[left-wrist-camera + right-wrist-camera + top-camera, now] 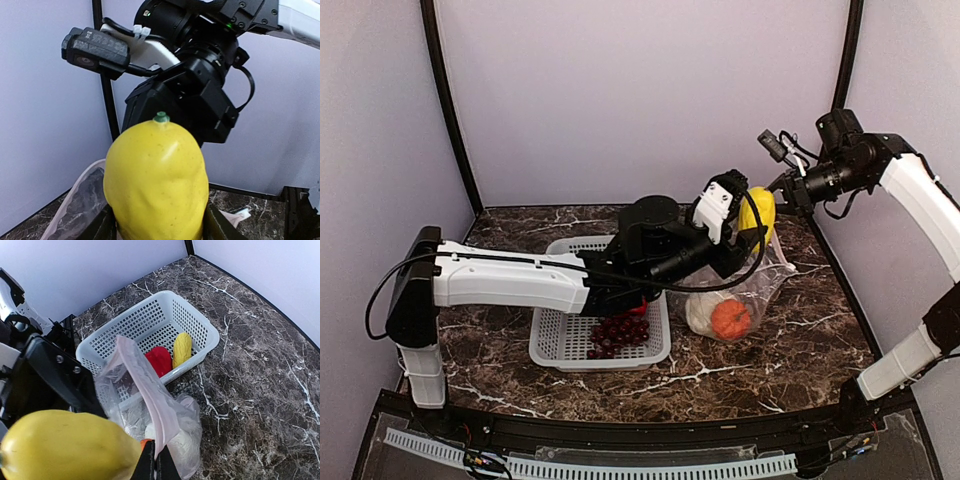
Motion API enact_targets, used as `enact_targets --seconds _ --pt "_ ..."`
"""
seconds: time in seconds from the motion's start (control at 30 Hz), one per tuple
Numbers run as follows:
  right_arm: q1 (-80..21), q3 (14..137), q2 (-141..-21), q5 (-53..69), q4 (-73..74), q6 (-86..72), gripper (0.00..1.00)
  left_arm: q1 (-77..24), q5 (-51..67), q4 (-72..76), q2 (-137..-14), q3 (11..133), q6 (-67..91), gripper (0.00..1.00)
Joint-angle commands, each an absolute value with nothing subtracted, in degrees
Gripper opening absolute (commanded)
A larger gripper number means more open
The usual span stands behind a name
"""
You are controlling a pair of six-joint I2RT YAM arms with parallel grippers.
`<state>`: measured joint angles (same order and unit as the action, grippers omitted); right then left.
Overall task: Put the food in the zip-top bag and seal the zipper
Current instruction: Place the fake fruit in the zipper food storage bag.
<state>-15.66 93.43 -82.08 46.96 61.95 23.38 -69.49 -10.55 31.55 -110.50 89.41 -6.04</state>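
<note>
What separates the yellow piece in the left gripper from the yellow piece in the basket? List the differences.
Place: the held yellow piece is clamped in the left gripper, aloft; the basket yellow piece lies in the basket beside the red pepper.
Shape: the held yellow piece is plump with a green tip; the basket yellow piece is slim and long.
Shared: both are yellow, and neither is in the zip-top bag.
</note>
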Motion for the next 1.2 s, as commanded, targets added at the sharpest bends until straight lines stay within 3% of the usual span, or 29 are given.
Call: enact_targets --seconds 0.0,0.23,0.57,0.63,0.67,0.77,0.9,1.17 --pt "-16.0 94.42 -81.18 50.3 62.38 21.91 0.0 -69.52 -22.33 37.83 -115.51 93.03 -7.0 0.37" --pt "-15.93 93.07 -79.52 50.27 62.16 21.43 0.0 -69.52 -34.06 40.79 -122.26 95.67 -8.8 0.35" --pt "-15.91 92.81 -79.33 50.89 61.39 20.42 0.0 -69.52 -35.84 41.41 -123.97 93.85 -7.16 0.37" --pt "-15.86 92.81 -79.51 50.87 61.35 20.41 0.0 -69.52 -35.79 41.48 -124.05 93.98 -7.43 0.45" --pt "-15.83 92.79 -79.52 50.81 61.28 20.47 0.0 -69.52 -35.89 41.44 -124.09 94.01 -7.57 0.56" --pt "-15.8 92.73 -79.43 50.51 61.17 20.42 0.0 -69.48 -36.21 40.46 -123.95 94.63 -7.75 0.77" --pt "-15.49 92.47 -79.15 50.36 61.01 20.22 0.0 -69.51 -35.84 39.15 -123.39 95.43 -8.32 0.84" --pt "-14.9 91.18 -78.95 49.75 60.07 20.21 0.0 -69.57 -31.14 38.45 -117.03 92.45 -7.24 0.87"
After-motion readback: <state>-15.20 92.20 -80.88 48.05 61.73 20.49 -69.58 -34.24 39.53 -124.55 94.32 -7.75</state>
